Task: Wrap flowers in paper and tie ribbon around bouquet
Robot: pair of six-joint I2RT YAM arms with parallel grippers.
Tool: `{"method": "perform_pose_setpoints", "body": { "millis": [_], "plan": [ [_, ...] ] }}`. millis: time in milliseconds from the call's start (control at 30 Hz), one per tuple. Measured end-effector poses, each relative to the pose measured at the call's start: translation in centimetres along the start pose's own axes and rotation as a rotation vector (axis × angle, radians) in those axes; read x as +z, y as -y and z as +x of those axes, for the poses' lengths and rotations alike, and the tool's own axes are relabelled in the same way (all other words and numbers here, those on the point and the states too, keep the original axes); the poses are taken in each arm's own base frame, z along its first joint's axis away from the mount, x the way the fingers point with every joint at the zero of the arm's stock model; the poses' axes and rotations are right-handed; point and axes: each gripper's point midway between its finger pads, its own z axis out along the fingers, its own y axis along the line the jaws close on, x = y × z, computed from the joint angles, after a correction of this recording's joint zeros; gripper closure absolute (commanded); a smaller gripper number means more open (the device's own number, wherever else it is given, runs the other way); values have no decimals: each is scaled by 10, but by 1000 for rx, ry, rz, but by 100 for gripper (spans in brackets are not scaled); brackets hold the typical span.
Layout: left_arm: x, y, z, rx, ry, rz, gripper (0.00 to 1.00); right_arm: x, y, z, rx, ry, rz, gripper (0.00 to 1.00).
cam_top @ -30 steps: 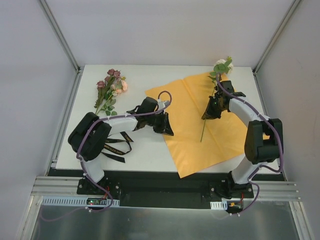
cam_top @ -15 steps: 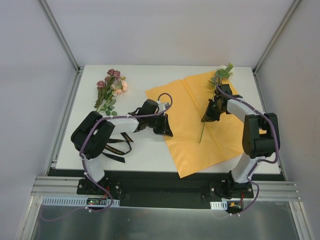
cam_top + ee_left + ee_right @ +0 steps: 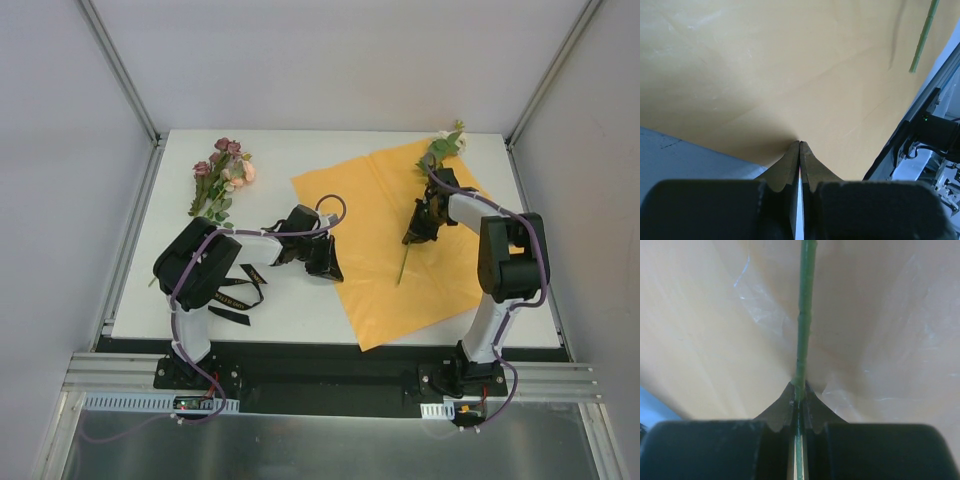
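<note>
**Both fingers shut, one stem over the paper**

My right fingers (image 3: 785, 412) are clamped on a thin green stem (image 3: 805, 315), held over the right of the paper (image 3: 375, 215). Left fingers (image 3: 792, 160) are fully shut at the paper's left edge; whether they've nipped it, I can't tell. The sheet looks slick and crease-prone, so take edges only. Flowers (image 3: 222, 172) lie far left on the table (image 3: 290, 310): fragile, grip low on the stems. Ribbon (image 3: 232, 297) near left, limp, gold lettering unreadable.

Open white worktop (image 3: 285, 152) runs along the far edge, between the pink-and-mauve flower bunch (image 3: 222, 172) and the large orange paper sheet (image 3: 400, 300). The left arm (image 3: 245, 248) lies across the near-left side, over the black gold-lettered ribbon (image 3: 232, 298). A thin green stem (image 3: 403, 265) crosses the sheet.
</note>
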Motion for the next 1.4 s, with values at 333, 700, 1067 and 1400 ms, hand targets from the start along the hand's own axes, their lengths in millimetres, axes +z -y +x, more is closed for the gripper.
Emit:
{"method": "perform_pose_setpoints", "body": {
  "millis": [333,700,1067,1400],
  "plan": [
    [2,-1,-1,-1,-3,1,100,-6,0,-15,-5,33,34,92],
    [3,0,-2,-1,-7,4,100,7,-6,-32,-25,30,52,83],
    [2,0,-2,8,-16,-9,100,9,-7,-36,-54,36,87,85],
    [1,-2,-2,9,-20,-20,100,7,2,-34,-76,30,135,99]
  ]
}}
